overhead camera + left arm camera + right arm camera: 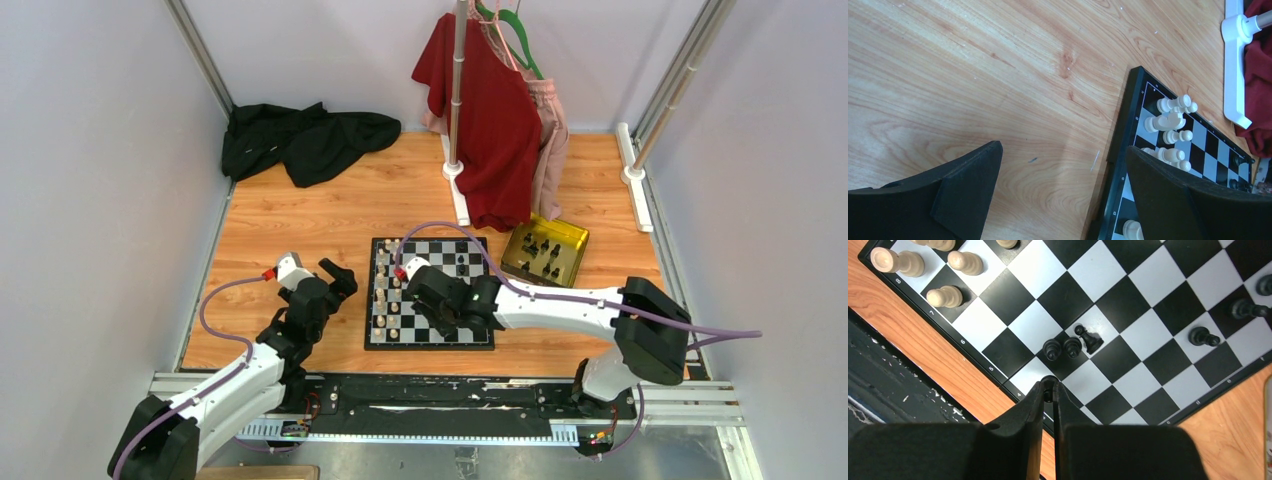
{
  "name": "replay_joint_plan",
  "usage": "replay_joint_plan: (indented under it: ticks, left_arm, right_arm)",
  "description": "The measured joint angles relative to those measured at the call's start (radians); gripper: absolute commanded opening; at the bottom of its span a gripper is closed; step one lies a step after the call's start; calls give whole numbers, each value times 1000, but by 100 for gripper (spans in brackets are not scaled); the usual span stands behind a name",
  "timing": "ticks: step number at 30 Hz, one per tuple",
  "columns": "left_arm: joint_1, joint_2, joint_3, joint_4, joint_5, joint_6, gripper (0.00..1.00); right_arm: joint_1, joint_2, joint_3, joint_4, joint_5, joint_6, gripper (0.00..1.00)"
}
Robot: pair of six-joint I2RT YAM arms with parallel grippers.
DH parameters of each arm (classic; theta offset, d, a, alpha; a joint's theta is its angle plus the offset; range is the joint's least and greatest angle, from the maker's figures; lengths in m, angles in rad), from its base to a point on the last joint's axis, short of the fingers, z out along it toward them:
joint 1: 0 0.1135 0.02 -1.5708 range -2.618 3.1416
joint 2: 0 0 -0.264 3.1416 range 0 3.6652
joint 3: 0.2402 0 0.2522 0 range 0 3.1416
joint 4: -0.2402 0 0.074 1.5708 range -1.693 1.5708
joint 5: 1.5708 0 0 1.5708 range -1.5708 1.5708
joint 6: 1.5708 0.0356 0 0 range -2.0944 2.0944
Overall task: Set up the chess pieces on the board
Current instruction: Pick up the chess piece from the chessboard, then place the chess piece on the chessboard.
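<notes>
several tiny black pieces (1071, 346) on the board (1128, 305), another pinched by right gripper (1049, 392), left gripper (1063, 155) agape

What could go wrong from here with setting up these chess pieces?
1. The right tool seems to pinch a small dark piece only at its very fingertips; it could slip or twist out.
2. A cluster of three black pieces sits just beyond those tips; lowering or opening carelessly may knock them.
3. The left tool hangs open at the board edge; moving in could clip the cream pieces.
</notes>
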Motion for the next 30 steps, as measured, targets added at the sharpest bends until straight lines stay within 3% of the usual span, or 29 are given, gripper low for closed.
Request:
replay_joint_plan:
  ticks: [10, 21, 30]
  left_arm:
    - [0, 1, 0, 0, 0, 0, 100]
    - [0, 11, 0, 0, 1, 0, 100]
    - [0, 30, 0, 0, 1, 0, 100]
  right_arm:
    - [-17, -70, 0, -55, 61, 0, 0]
    - [-187, -141, -72, -31, 71, -1, 0]
    - [-247, -107, -96, 46, 32, -1, 0]
